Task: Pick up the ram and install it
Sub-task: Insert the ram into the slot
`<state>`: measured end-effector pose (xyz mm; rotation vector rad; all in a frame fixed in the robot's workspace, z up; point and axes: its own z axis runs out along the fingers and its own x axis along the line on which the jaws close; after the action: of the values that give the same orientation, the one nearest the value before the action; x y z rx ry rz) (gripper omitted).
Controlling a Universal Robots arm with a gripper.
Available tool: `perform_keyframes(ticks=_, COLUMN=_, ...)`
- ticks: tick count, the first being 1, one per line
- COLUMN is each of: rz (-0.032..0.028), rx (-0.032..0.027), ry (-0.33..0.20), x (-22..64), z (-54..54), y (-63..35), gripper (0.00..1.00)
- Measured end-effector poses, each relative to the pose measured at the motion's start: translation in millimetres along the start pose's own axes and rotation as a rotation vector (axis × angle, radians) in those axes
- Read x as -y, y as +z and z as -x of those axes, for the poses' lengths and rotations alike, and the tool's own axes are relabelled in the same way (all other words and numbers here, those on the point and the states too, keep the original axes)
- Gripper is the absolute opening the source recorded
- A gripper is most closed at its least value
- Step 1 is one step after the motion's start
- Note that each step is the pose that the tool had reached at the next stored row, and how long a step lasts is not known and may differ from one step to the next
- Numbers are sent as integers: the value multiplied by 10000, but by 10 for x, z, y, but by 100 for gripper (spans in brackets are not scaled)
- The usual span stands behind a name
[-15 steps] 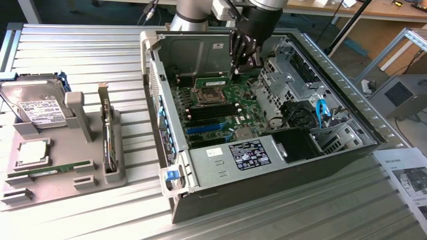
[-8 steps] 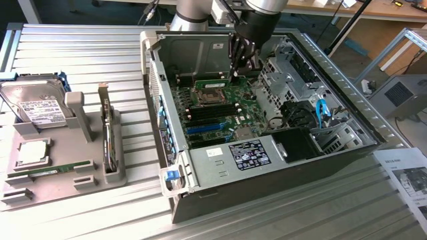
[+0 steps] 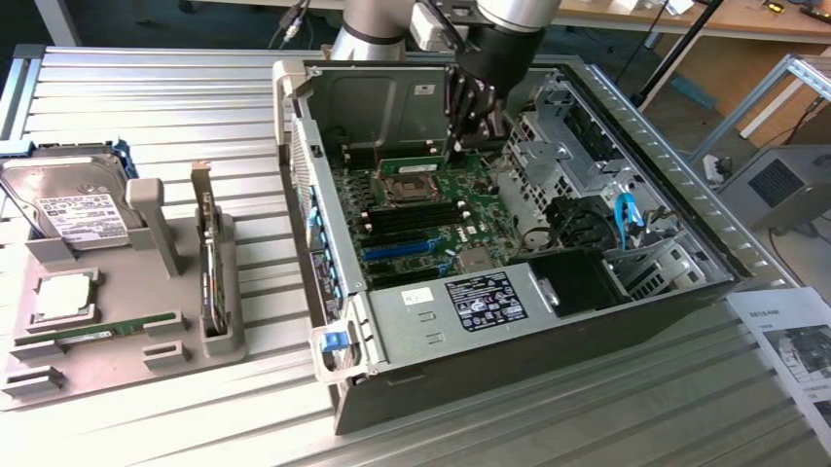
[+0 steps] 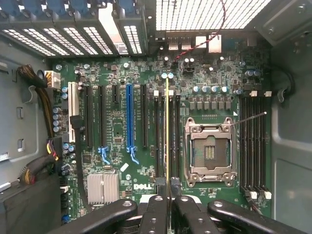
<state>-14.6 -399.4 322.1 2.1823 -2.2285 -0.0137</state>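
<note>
Black fingers (image 4: pixel 153 214) of the hand (image 4: pixel 168 187) are clamping together on the ram (image 4: pixel 167 131), which is showing edge-on as a thin yellowish line and is running parallel with the black memory slots (image 4: pixel 159 136) just beside the processor socket (image 4: pixel 209 146); whether its lower edge is touching a slot cannot be told. In the exterior view, the ribbed metal surface (image 3: pixel 156 88) is carrying everything. The open computer case (image 3: pixel 520 360) is lying on its side towards the exterior view's right, with the arm reaching down into it and the hand (image 3: pixel 470 136) hanging over the far part of the green motherboard (image 3: pixel 429 209). A grey parts tray (image 3: pixel 143 341) is sitting well apart from the case, at the exterior view's left. It is holding a hard drive (image 3: pixel 65 204) leaning at its far end, an expansion card (image 3: pixel 208 263) standing on edge, and a spare memory stick (image 3: pixel 97 333) standing on its long edge near its front. A printed sheet (image 3: pixel 792 341) is resting at the exterior view's right edge.
</note>
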Motion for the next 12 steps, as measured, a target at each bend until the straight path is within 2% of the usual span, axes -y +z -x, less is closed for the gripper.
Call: perform_keyframes(ticks=12, rz=1, rx=-1, ry=1, x=11, z=1, y=121, gripper=12)
